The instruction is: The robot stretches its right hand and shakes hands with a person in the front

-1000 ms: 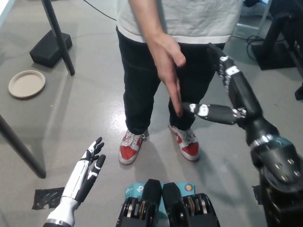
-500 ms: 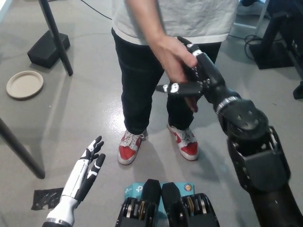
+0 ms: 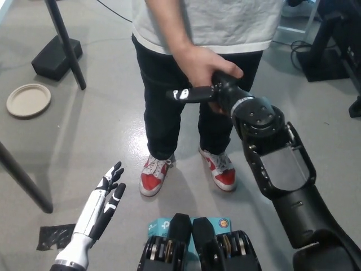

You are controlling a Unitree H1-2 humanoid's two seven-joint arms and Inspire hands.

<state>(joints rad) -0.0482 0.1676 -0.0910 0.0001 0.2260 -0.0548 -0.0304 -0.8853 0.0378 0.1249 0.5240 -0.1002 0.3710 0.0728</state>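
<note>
1. The robot's black right hand (image 3: 210, 94) is clasped with the person's bare hand (image 3: 204, 64), which wraps over it from above; one black finger with a white patch sticks out sideways past the person's palm, toward picture left.
2. The clasp sits in front of the person's black trousers (image 3: 163, 96), at about thigh height, just below the hem of the person's grey shirt with its white under-edge (image 3: 225, 25).
3. The black right arm (image 3: 276, 164) runs from the clasp down to the bottom right corner, its round wrist joint just beside the person's hand.
4. Below the clasp, the person's red and white sneakers (image 3: 153, 175) stand on the grey concrete floor (image 3: 84, 135), toes pointing toward the robot.
5. The robot's white left hand with black fingers (image 3: 104, 200) rests low and left of the sneakers, fingers spread and straight, holding nothing.
6. A scrap of black tape (image 3: 52, 237) lies on the floor just left of that hand.
7. Far left of the person, a round beige plate (image 3: 28, 100) lies on the floor, with a black block-shaped weight (image 3: 53, 56) and a slanting black stand leg (image 3: 65, 42) above it.
</note>
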